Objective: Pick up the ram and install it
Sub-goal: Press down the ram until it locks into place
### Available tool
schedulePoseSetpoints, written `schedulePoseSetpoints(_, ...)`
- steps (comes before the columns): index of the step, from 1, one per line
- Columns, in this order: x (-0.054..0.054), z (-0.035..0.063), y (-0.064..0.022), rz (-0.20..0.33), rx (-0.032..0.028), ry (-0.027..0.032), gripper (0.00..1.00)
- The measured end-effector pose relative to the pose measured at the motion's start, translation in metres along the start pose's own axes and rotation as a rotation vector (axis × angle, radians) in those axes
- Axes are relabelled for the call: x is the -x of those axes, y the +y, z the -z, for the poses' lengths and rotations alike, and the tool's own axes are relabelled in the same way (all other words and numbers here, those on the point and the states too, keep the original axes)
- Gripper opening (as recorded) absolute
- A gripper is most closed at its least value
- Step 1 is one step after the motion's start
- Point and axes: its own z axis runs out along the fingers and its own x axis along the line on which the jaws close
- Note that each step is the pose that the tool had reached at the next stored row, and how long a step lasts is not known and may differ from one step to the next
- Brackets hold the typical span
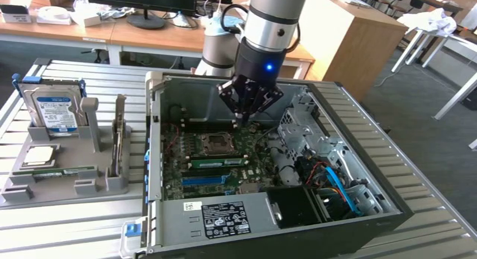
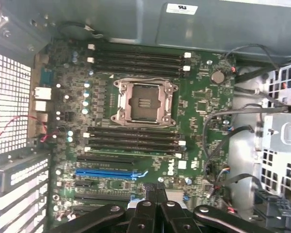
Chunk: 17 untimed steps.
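At the exterior view's lower left, your ram (image 1: 53,171) lies flat in the gray holder tray (image 1: 71,186). Centre frame, the gripper (image 1: 246,120) hangs fingers pinched shut, empty, over the open computer case (image 1: 387,214).

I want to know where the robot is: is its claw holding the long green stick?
No, the gripper hangs shut and empty over the motherboard, while the ram lies in the grey holder.

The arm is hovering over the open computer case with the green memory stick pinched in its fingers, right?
Not quite. The arm does hover over the open computer case, but its fingers are shut on nothing. The exterior view shows the green memory stick lying on the grey tray at that view's left.
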Motion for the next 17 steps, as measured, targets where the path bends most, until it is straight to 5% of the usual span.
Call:
schedulePoseSetpoints(2,0.0,-0.0005,0.0,-0.01,0.0006,0.0146,0.1)
schedulePoseSetpoints(4,-0.0001,-0.0005,0.0,-0.013,0.0006,0.0218,0.1)
schedulePoseSetpoints(17,0.0,-0.0007,0.0,-0.058,0.001,0.0216,0.1)
